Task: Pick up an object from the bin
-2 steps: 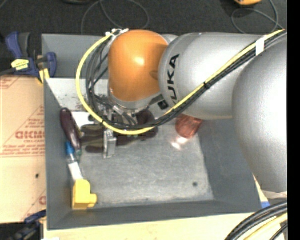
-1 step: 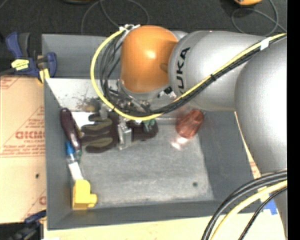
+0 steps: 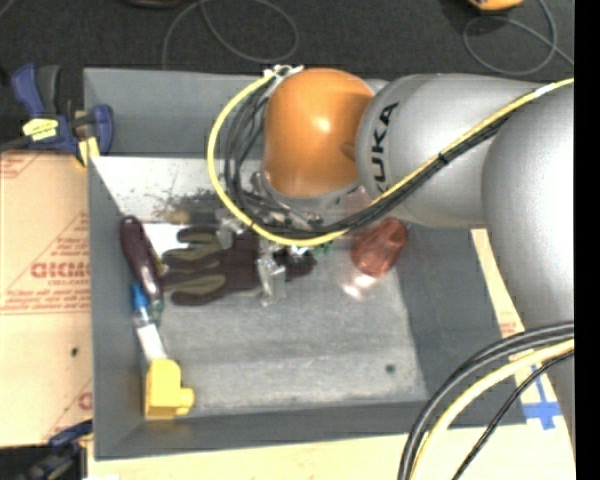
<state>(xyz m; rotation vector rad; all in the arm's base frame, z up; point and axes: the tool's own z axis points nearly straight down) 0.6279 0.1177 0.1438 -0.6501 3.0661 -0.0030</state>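
I see the gripper point(image 3: 280, 268) over 1 dark glove point(image 3: 195, 268), with 1 reddish cup point(image 3: 380, 246) near, but cannot tell whether the gripper is open.

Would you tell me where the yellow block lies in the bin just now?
The yellow block sits in the lower-left corner of the bin in the camera view, just below the blue-and-white stick.

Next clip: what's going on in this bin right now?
A KUKA arm reaches into the grey bin from the right. Its end effector is low over the right end of a dark glove lying left of centre. The glove rests flat on the floor, not yet lifted. A maroon-handled tool and a yellow block lie near the left wall. A reddish translucent object sits to the right, partly under the arm.
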